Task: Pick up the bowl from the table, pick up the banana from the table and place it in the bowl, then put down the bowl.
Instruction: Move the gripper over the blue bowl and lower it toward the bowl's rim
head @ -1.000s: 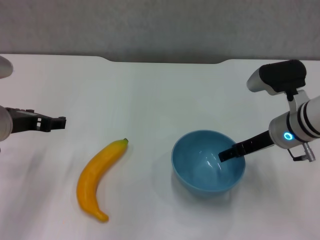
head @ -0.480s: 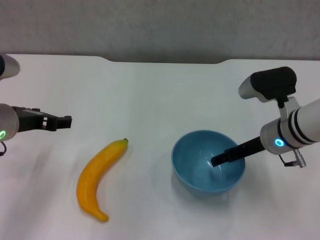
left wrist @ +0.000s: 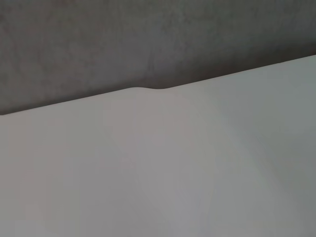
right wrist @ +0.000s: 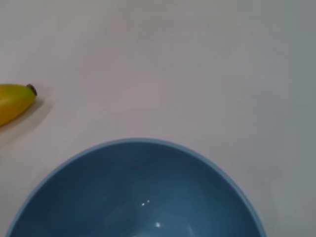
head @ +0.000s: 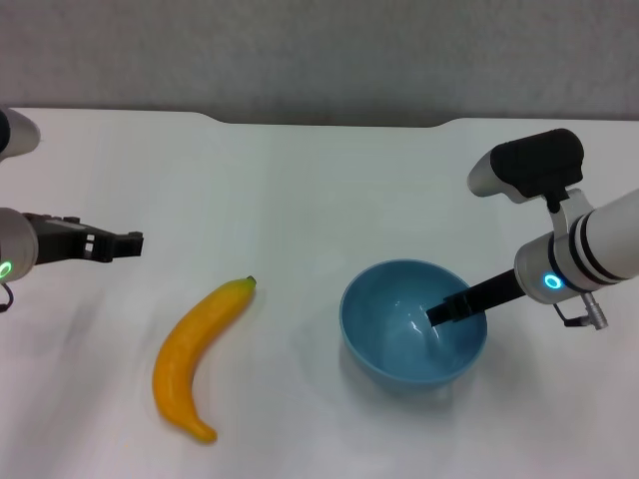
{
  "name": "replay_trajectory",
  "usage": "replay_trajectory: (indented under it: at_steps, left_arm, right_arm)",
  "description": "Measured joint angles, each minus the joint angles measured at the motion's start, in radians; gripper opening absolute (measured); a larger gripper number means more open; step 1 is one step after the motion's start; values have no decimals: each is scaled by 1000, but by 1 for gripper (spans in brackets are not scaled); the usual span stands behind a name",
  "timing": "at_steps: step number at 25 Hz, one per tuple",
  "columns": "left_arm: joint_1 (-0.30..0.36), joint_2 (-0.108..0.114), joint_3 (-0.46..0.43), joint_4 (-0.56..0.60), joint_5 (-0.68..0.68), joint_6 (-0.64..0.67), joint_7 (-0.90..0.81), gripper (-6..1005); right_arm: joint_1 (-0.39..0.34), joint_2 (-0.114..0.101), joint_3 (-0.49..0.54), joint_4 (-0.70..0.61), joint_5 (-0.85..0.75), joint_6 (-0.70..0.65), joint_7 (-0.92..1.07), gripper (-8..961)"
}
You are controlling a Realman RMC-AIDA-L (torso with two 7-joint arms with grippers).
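The light-blue bowl [head: 399, 324] stands on the white table [head: 300, 200], right of centre. My right gripper [head: 444, 313] reaches in from the right, with one dark finger [head: 461, 302] over the right rim and inside the bowl, starting to close on the rim. The bowl also fills the near part of the right wrist view [right wrist: 133, 192]. The yellow banana [head: 195, 349] lies on the table left of the bowl, its dark stem tip [head: 251, 279] pointing at the bowl. Its tip shows in the right wrist view [right wrist: 15, 101]. My left gripper [head: 125, 242] hovers at the far left, up and away from the banana.
The table's far edge has a shallow notch [head: 329, 123], also seen in the left wrist view [left wrist: 145, 90], with a grey wall [head: 319, 50] behind. Bare tabletop lies between banana and bowl.
My right gripper pushed its finger deeper into the bowl, then drew back slightly against the rim; the bowl shifted a little left. My left gripper edged right, then held still.
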Motion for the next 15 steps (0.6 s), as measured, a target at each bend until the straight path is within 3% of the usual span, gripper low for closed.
replay_trajectory:
  at_steps: [8, 11, 15]
  left_arm:
    - [5, 0, -1, 10, 0, 1, -7, 880]
    - [2, 0, -2, 21, 0, 2, -8, 880]
    - [-1, 0, -6, 25, 0, 7, -9, 880]
  right_arm:
    - [-27, -2, -14, 46, -9, -10, -5, 503]
    - [-28, -2, -21, 46, -10, -10, -5, 255]
    - [-33, -2, -25, 45, -10, -13, -5, 112]
